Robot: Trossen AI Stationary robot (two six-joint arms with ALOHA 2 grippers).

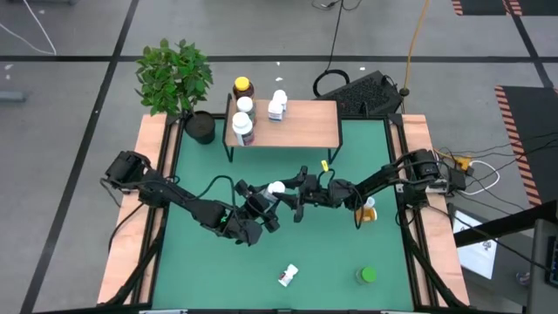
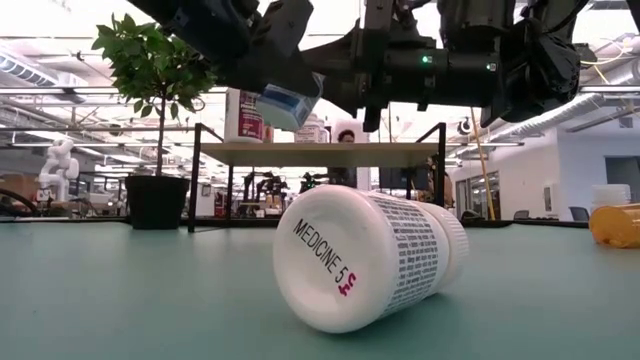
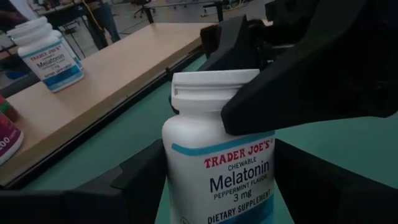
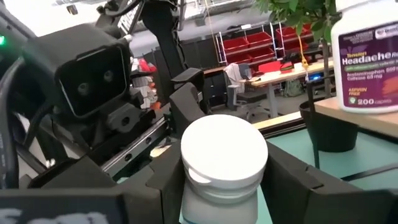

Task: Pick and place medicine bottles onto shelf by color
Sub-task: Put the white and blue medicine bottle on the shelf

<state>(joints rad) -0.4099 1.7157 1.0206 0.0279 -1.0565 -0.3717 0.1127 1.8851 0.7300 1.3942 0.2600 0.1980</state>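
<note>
Above the middle of the green table (image 1: 218, 279), the left gripper (image 1: 261, 208) pinches a white melatonin bottle (image 3: 214, 155) by its body, while the right gripper (image 1: 301, 194) closes around the same bottle's cap (image 4: 222, 149). The bottle hangs in front of the shelf (image 1: 296, 126), clear of the tabletop.

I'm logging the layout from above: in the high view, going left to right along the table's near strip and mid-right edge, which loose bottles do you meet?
White bottle lying on its side → green bottle → orange bottle, which sits farther up the table by the right arm.
</note>
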